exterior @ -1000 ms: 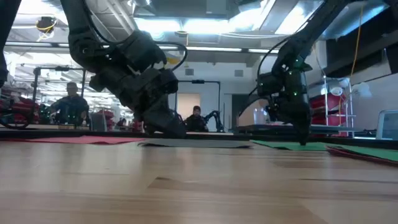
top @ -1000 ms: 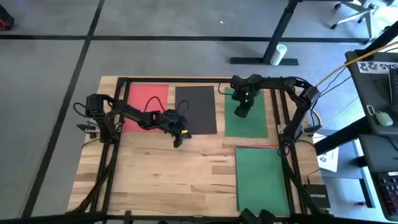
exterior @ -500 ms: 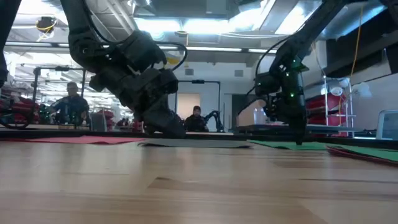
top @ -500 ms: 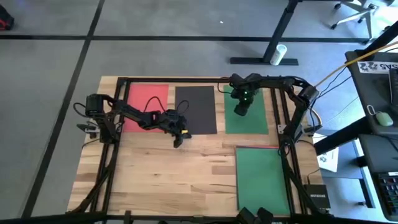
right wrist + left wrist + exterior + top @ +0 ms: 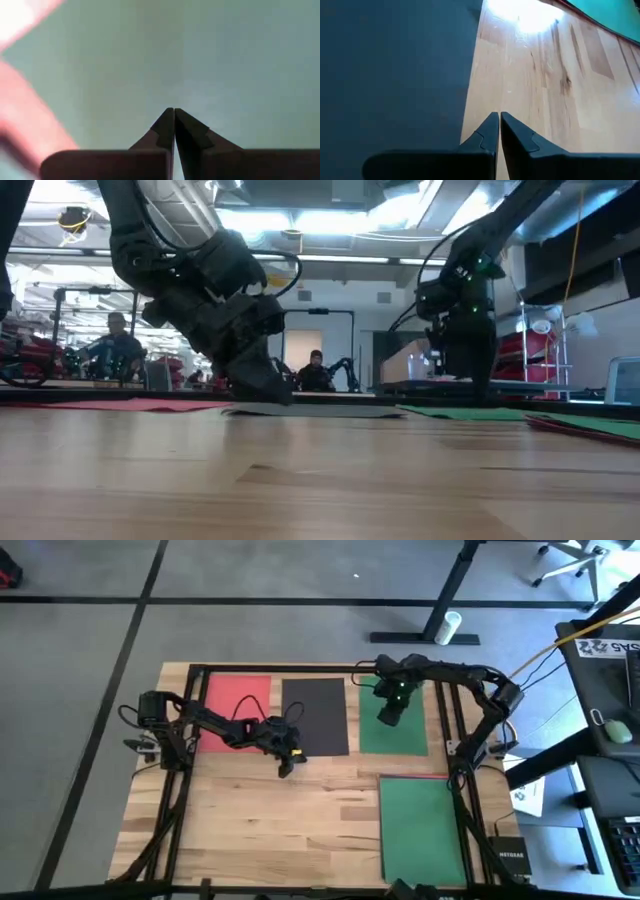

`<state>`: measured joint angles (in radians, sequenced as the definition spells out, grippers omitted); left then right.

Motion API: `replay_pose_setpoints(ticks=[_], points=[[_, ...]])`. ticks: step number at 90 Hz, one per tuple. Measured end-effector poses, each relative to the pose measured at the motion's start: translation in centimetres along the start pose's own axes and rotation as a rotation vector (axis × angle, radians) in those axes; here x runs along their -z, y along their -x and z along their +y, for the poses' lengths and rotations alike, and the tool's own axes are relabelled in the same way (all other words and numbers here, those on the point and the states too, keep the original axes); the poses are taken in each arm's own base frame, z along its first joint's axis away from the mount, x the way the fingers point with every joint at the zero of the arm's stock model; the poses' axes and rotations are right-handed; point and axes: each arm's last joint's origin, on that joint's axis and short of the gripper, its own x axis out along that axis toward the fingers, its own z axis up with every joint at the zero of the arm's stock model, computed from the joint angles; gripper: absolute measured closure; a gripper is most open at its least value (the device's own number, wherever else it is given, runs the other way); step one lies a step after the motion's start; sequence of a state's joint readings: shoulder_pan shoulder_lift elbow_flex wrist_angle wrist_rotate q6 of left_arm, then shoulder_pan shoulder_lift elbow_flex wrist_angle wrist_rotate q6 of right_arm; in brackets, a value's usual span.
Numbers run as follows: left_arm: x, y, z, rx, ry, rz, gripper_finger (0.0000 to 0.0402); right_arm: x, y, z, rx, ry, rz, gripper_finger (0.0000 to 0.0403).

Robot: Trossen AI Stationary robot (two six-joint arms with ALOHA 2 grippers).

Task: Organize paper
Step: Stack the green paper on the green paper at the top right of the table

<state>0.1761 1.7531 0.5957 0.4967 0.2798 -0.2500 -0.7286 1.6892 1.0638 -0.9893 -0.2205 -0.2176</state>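
Coloured paper sheets lie flat on the wooden table: a red sheet [image 5: 238, 700] at the far left, a black sheet [image 5: 318, 715] beside it, and a green sheet [image 5: 398, 735] to the right. A second green sheet [image 5: 422, 830] lies near right over a red sheet whose far edge [image 5: 415, 776] shows. My left gripper [image 5: 287, 766] is shut, low at the black sheet's near left corner. My right gripper [image 5: 388, 716] is shut over the far green sheet. My left gripper points its shut fingertips [image 5: 498, 116] slanting down at the bare wood right beside the black sheet's edge [image 5: 468, 107]. Whether they touch the sheet or the wood, I cannot tell. My right gripper comes from above with shut fingers [image 5: 478, 392] and seems to press down on the far green sheet [image 5: 210, 65], about mid-sheet. The sheet lies flat on the table.
Black frame rails [image 5: 455, 740] run along the table's left, far and right sides. Bare wood [image 5: 280, 825] fills the near left half. Beyond the right edge stand a desk with a mouse [image 5: 618, 730] and a small dark box [image 5: 508, 858].
My right gripper has moved a little toward the table's far edge, staying shut. The far green sheet has slid flat with it a short way toward the far edge.
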Motion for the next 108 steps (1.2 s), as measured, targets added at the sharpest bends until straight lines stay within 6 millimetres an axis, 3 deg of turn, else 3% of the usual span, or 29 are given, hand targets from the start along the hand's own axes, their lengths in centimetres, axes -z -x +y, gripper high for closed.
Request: replay_pose_setpoints(ticks=[18, 41, 70, 93, 108], points=[[0.0, 0.0, 0.0, 0.0, -0.003, 0.0, 0.0402, 0.7, 0.3, 4.0, -0.106, 0.062, 0.068, 0.0392], [0.0, 0.0, 0.0, 0.0, -0.003, -0.002, 0.0402, 2.5, -1.2, 11.7, -0.108, 0.214, 0.253, 0.0367], [0.2, -0.2, -0.8, 0.021, -0.037, 0.003, 0.0402, 6.0, -3.1, 20.0, -0.049, 0.362, 0.324, 0.0399], [0.5, -0.6, -2.2, -0.01, -0.069, -0.001, 0.0402, 8.4, -4.6, 24.8, 0.066, 0.443, 0.166, 0.0402], [0.7, -0.7, -2.7, -0.003, -0.078, 0.0, 0.0402, 9.2, -6.7, 25.1, 0.053, 0.424, 0.073, 0.0402]])
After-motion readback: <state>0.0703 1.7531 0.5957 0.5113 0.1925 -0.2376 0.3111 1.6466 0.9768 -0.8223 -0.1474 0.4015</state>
